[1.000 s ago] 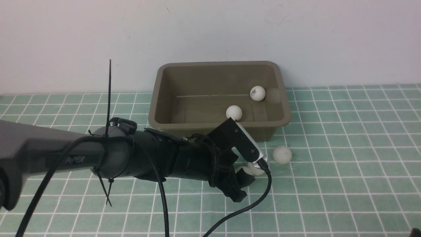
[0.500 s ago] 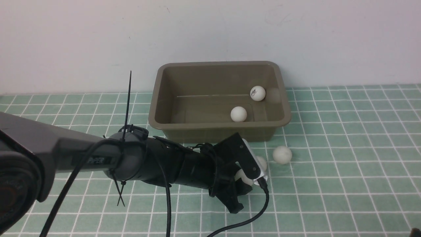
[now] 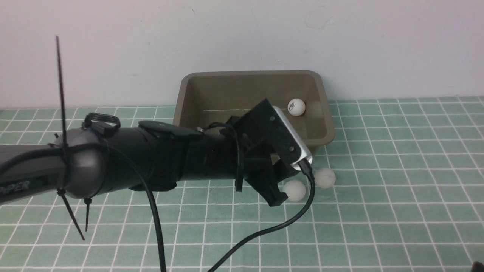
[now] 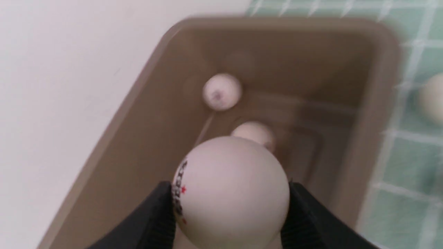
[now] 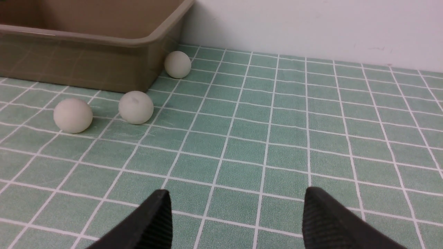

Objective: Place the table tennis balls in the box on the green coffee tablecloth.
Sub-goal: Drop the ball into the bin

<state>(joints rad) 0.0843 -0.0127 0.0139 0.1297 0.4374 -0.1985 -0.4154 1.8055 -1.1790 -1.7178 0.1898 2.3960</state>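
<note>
**Left arm**: black, reaching in from the left across the front of the scene. It is bound with cable ties, and a black cable trails from its wrist.

**Left end effector**: jaws drawn in on the held ball, which is white with dark print and a small red star. The ball is carried clear of the cloth at the box's near side. In the left wrist view the box's inside opens beyond it.

**Box**: olive-brown tub standing on the green coffee tablecloth, against the white wall. It holds two balls:
- logo ball, towards the far right corner
- second boxed ball, nearer the front and hidden by the arm in the front view

**Loose on the cloth:**
- front loose ball and right loose ball, near each other but apart, before the box's front right corner
- third loose ball, close beside the box's right-hand wall

**Right end effector**: jaws wide with nothing between them, low over bare cloth, away from the loose balls.
</note>
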